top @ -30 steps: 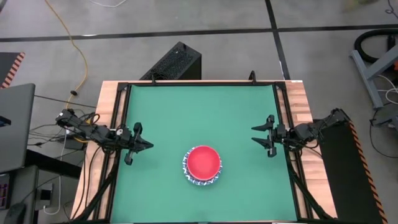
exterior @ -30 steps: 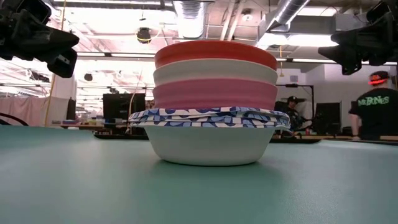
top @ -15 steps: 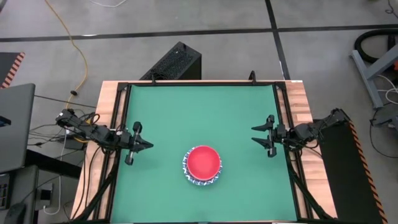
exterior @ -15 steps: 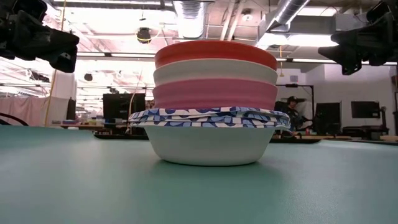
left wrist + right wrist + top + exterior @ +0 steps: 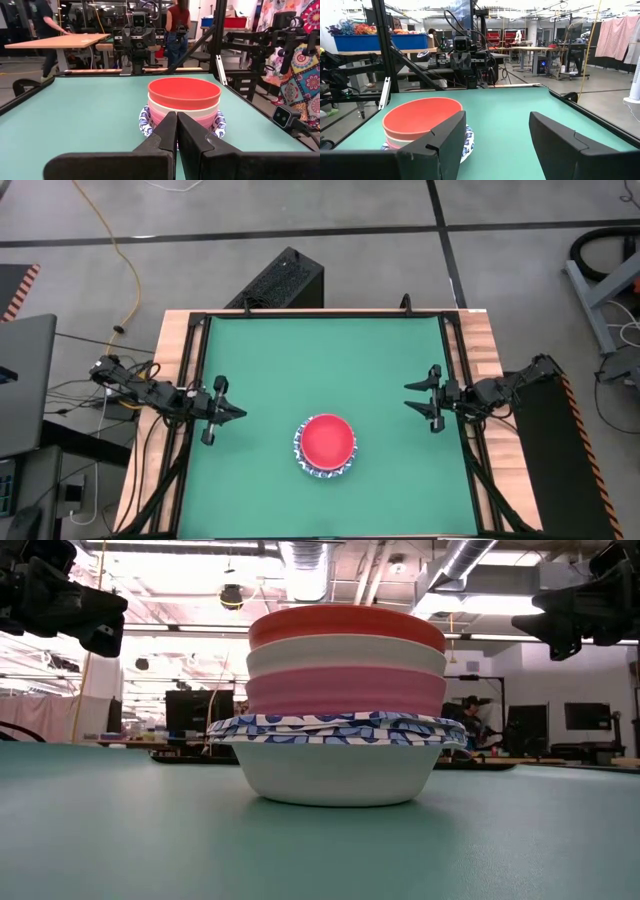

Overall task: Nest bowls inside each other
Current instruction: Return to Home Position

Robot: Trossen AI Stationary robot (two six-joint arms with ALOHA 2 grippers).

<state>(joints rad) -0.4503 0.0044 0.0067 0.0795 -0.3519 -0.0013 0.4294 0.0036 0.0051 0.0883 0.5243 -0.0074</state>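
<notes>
The bowls (image 5: 325, 442) stand as one nested stack on the green mat, near the table's centre, slightly toward the front. From the top the low view shows a red bowl (image 5: 345, 628), a cream-white one (image 5: 345, 655), a pink one (image 5: 345, 690), blue patterned rims (image 5: 335, 726) and a white bottom bowl (image 5: 340, 775) resting on the mat. My left gripper (image 5: 242, 415) hovers shut at the table's left edge, pointing level toward the stack (image 5: 184, 97). My right gripper (image 5: 407, 396) hovers open at the right edge, its fingers apart with nothing between them; the stack (image 5: 422, 117) lies beyond.
Black rails and a wooden frame (image 5: 480, 380) border the green mat (image 5: 320, 360). The mat's far half and both near corners are bare. A black box (image 5: 280, 280) sits on the floor beyond the far edge. People (image 5: 177, 27) stand in the room behind the table.
My left gripper has rolled a little about the line it points along, staying shut and in place. The stack and my right gripper have kept still.
</notes>
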